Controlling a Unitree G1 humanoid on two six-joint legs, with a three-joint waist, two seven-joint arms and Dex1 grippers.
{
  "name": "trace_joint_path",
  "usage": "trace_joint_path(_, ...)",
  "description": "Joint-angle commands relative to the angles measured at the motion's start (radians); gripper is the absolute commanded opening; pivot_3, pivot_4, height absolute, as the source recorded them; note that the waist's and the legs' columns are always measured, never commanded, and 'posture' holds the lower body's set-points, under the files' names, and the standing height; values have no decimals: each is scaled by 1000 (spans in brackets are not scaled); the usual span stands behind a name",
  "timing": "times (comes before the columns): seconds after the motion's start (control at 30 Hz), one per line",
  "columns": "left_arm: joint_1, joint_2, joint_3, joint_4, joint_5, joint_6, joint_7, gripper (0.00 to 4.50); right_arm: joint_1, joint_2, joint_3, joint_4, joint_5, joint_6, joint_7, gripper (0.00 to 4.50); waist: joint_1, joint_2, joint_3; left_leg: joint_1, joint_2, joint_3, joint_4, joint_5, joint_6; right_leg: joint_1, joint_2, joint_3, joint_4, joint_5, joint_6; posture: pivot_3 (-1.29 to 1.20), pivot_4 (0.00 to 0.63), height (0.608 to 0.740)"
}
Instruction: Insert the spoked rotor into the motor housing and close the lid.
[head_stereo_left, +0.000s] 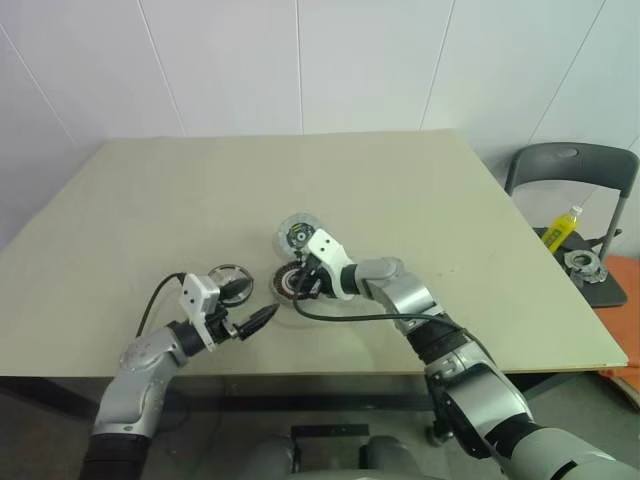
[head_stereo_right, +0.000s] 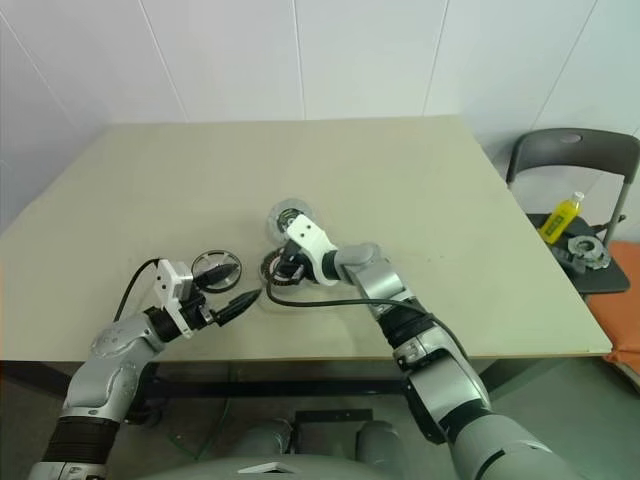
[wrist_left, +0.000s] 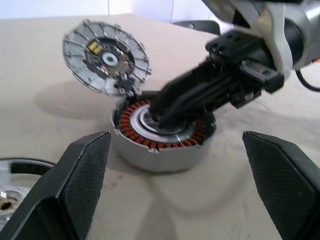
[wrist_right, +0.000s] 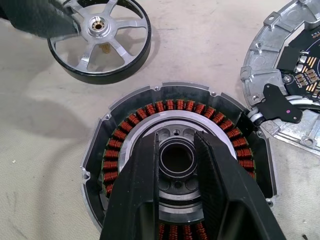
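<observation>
Beside the motor housing (wrist_right: 175, 165) the spoked rotor (wrist_right: 100, 37) lies uninserted, lid (wrist_left: 106, 57) swung back; right gripper (wrist_right: 176, 150) jaws, narrowly parted, straddle the housing's hub; left gripper (wrist_left: 177, 180) jaws spread, empty.

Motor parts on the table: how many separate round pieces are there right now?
3. The motor housing sits under the right gripper; the lid leans up at its far edge; the spoked rotor lies flat beside it, by the left gripper. None looks hidden.
</observation>
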Motion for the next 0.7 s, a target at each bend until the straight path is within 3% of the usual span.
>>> trace_joint_path(0.03,-7,1,2,-13,5,-25,-3,4500,0,23,-19,-6,9,3,-18,668,0,0,0,0,0,0,0,0,0,0,0,0,0,0,0,0,0,740)
trace_joint_path(0.7,-9,11,-1,9,6,-42,-16,4500,10,3,-32,17,2,8,-21,668,1,0,0,0,0,0,0,0,0,0,0,0,0,0,0,0,0,740)
